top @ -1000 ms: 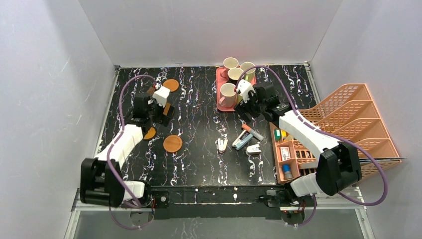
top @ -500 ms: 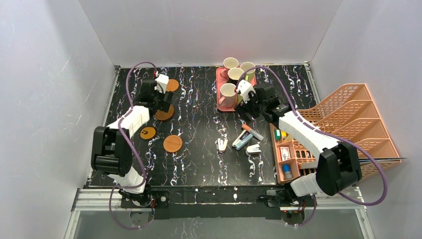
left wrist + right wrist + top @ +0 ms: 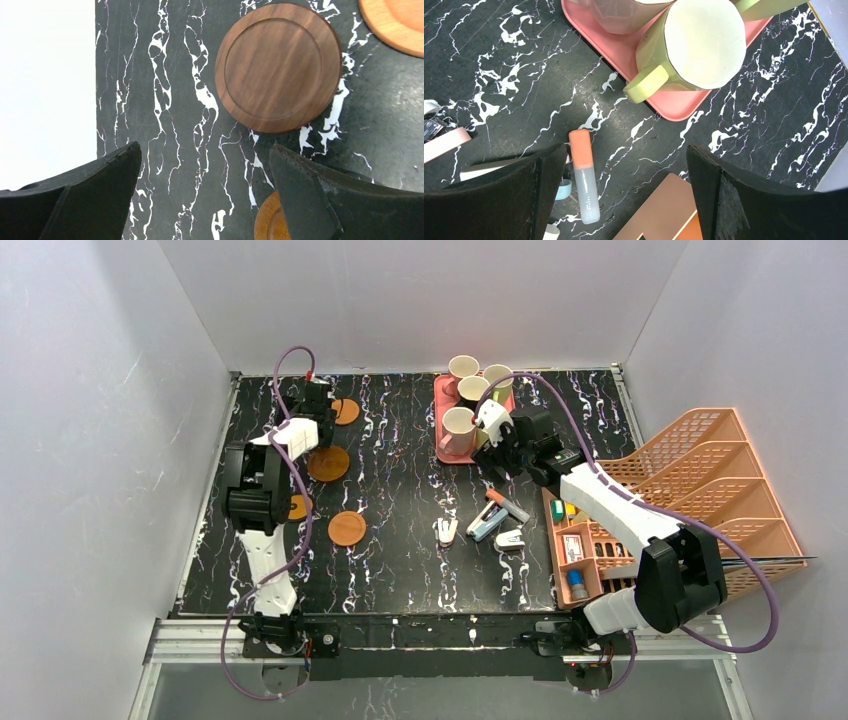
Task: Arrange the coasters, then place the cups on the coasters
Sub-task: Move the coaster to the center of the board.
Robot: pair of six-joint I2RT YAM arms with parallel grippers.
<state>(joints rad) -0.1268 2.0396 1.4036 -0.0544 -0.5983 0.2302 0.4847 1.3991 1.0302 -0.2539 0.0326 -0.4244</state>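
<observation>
Overhead and from the wrists alike, both grippers show spread jaws with nothing between them.

The left gripper (image 3: 205, 170) hangs over bare table (image 3: 165, 90). A walnut coaster (image 3: 279, 67) lies flat just ahead of it, toward its right finger (image 3: 325, 200) and apart from both fingers. An orange coaster (image 3: 395, 22) sits farther ahead and to the right, near the walnut one but not touching it. A third coaster (image 3: 265, 222) peeps out beside the right finger's inner edge; contact cannot be told. Behind the gripper, beside the arm, lie two more coasters, both orange (image 3: 347, 528), one half hidden by the arm.

The right gripper (image 3: 624, 160) hangs just short of the tray (image 3: 674, 105) corner. A green cup (image 3: 704, 45) stands on the tray ahead, its handle pointing back toward the left finger (image 3: 499, 200). A pink cup (image 3: 619, 15) stands farther ahead on the left. Three more cups (image 3: 472, 390) cluster at the tray's far end. A tube (image 3: 585, 185) lies just beside the left finger.
</observation>
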